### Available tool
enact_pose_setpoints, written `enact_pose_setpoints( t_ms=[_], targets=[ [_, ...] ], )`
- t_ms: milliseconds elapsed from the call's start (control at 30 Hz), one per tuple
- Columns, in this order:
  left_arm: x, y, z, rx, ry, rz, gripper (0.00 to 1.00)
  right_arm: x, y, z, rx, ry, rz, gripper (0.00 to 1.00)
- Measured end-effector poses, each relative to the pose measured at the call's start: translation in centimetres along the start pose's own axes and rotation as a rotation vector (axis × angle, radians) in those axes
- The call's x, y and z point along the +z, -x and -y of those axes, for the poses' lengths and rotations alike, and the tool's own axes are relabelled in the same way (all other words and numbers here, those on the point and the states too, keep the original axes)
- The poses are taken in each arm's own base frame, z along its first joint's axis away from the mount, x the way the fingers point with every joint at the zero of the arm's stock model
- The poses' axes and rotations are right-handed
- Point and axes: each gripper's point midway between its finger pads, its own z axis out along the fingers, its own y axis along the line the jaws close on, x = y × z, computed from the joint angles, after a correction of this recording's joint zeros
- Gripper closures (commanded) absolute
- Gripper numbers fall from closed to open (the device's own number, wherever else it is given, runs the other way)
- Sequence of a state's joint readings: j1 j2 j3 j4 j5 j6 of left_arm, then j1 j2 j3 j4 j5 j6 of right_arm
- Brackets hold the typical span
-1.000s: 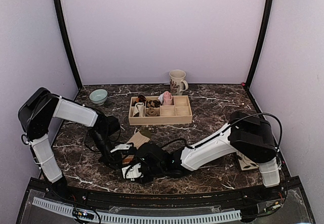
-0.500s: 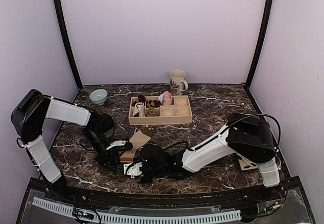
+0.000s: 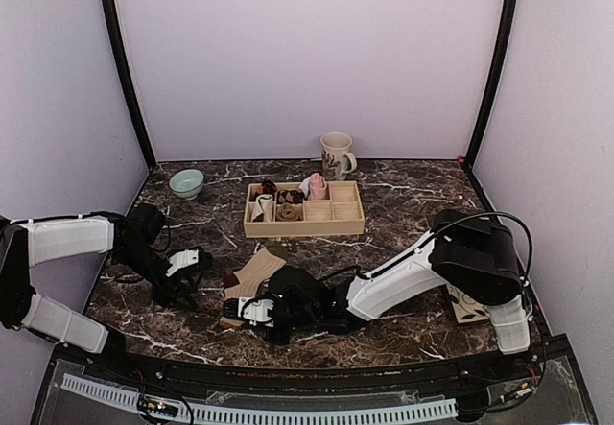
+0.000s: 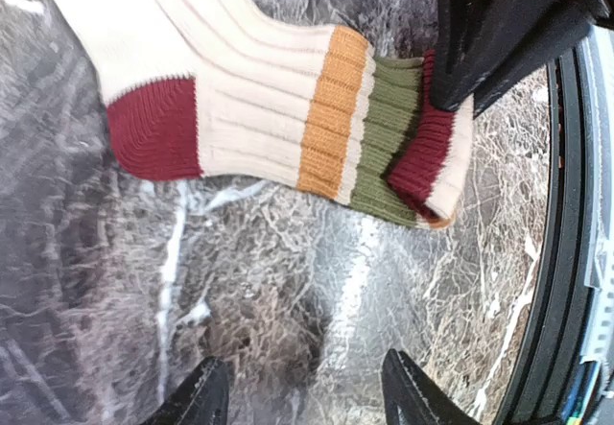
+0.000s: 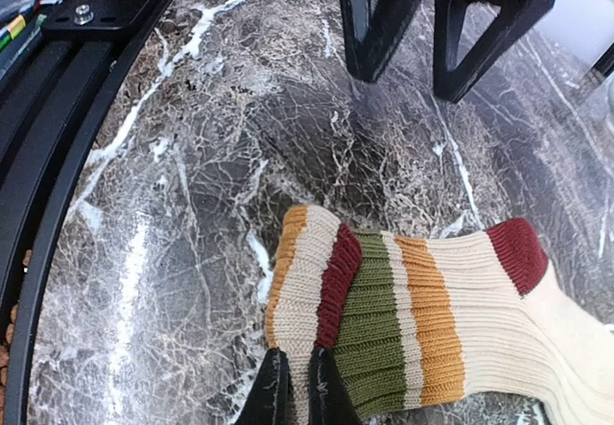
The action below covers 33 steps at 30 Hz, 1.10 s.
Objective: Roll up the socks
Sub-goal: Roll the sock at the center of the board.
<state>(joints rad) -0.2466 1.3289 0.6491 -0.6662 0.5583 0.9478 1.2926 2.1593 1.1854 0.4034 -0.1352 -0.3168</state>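
One sock (image 3: 253, 271), cream ribbed with a dark-red heel and orange and green stripes, lies flat on the marble in front of the arms. Its dark-red cuff (image 5: 338, 281) is folded back over the stripes. My right gripper (image 5: 299, 389) is shut on that folded cuff edge and sits low at the sock's near end (image 3: 240, 312). My left gripper (image 4: 303, 394) is open and holds nothing. It hovers over bare marble to the left of the sock (image 4: 240, 108), a short way from it (image 3: 194, 270). A pink fabric item (image 3: 317, 186) stands in the tray.
A wooden compartment tray (image 3: 305, 224) with small rolled bundles sits behind the sock. A mug (image 3: 336, 154) stands behind it and a pale green bowl (image 3: 186, 182) at the back left. The black front rail (image 5: 58, 156) runs close to the cuff.
The left gripper has opened, let go of the sock and drawn back to the left. The right gripper has shut on the folded cuff.
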Motion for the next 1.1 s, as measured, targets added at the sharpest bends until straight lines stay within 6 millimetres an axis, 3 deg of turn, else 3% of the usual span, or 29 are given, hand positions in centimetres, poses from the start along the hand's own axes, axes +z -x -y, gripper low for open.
enact_pose_setpoints(
  t_ms=[167,400,667,933,1100],
  targets=[
    [-1.3,1.0,0.3,0.115,0.053,0.052,0.45,-0.1,-0.1,0.5,0.083,0.057,-0.023,1.00],
    [-1.6,1.5,1.1,0.235,0.056,0.076,0.43,-0.5,-0.5,1.0,0.246,0.133,-0.024,1.00],
    [0.1,3.0,3.7,0.454,0.033,0.070,0.45,0.2,-0.3,1.4,0.436,0.240,-0.027,1.00],
    [1.6,3.3,3.6,0.510,0.025,0.029,0.53,0.2,-0.5,1.7,0.540,0.267,-0.036,1.00],
    [2.2,4.0,3.2,0.496,0.006,0.009,0.53,0.2,-0.6,1.9,0.583,0.280,-0.027,1.00]
  ],
)
